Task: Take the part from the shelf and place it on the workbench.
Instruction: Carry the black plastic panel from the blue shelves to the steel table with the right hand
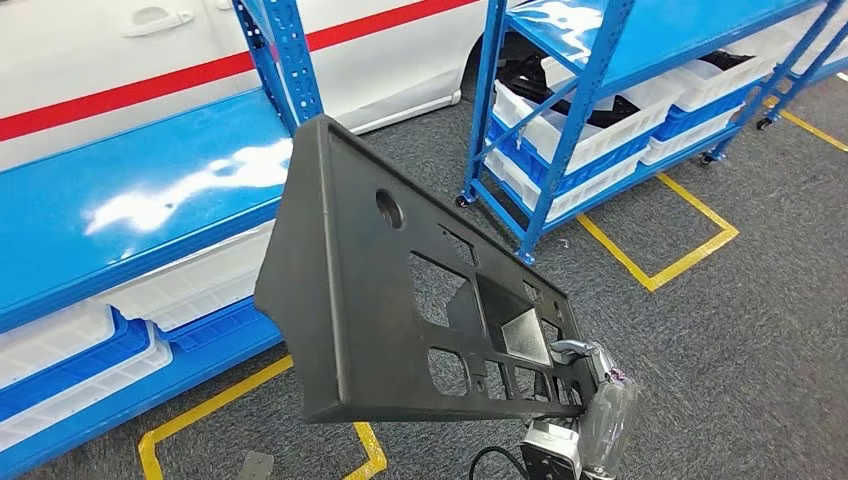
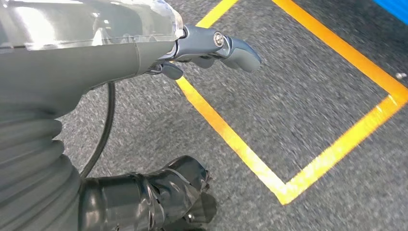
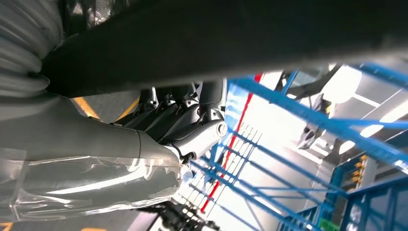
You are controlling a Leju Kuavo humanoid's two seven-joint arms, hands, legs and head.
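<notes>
While the right robot hand (image 1: pixel 585 385) grips the part (image 1: pixel 400 290), the left robot hand (image 2: pixel 211 48) holds nothing.

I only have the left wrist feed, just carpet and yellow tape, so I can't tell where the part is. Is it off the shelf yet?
Observer: Yes. In the head view the black part is in the air, clear of the blue shelf, over grey carpet.
Operator: Which hand has it?
Observer: The right hand holds it at its lower corner; the right wrist view shows the fingers against the part's dark edge.
Operator: Is my left hand helping?
Observer: No. The left hand hangs over the yellow floor tape, holding nothing.
</notes>
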